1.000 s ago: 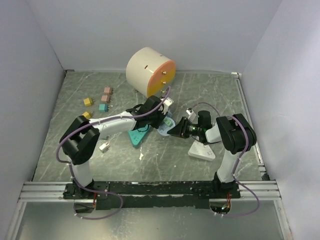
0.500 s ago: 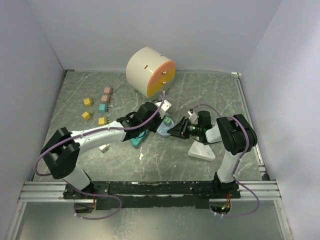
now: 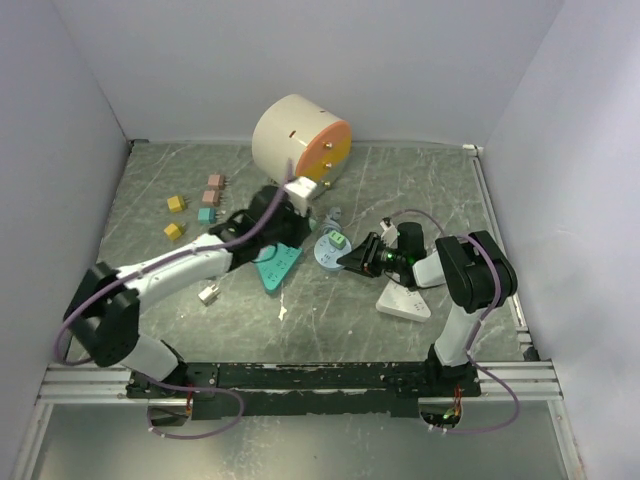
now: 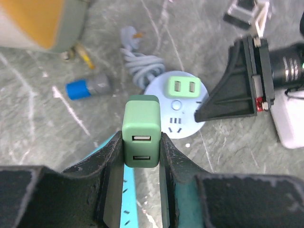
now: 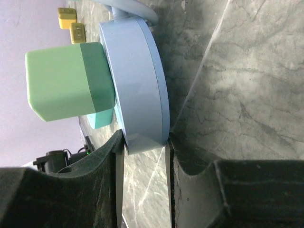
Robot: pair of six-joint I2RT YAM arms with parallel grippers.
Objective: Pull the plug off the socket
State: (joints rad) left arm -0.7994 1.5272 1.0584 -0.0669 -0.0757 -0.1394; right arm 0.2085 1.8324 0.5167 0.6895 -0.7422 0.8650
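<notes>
The left gripper (image 4: 141,147) has its jaws clenched on a green plug (image 4: 141,124), one jaw on each side of it. The plug faces the wrist camera with its two slots up. It is held off the table (image 3: 330,320) and apart from the socket (image 4: 164,102), on the socket's left side, towards the drum (image 3: 300,140).

The socket is a pale blue disc lying flat on the table. A second plug (image 4: 181,87), lighter green, sits on the socket's top face. Whether it is pushed fully home cannot be told. The right gripper (image 5: 145,142) comes at the socket from its right, and its jaws are clamped across the socket's rim, one on the top face and one underneath.

A grey cable (image 4: 142,66) lies coiled just behind the socket. A small blue-and-grey cylinder (image 4: 88,87) lies left of the cable. A teal strip (image 3: 277,265) lies left of the socket, under the left gripper. A white strip (image 3: 403,300) lies to the socket's right, near the right arm. Small coloured blocks (image 3: 208,198) lie well to the left of the socket. The drum, cream with an orange face, stands behind the socket, near the back wall.
</notes>
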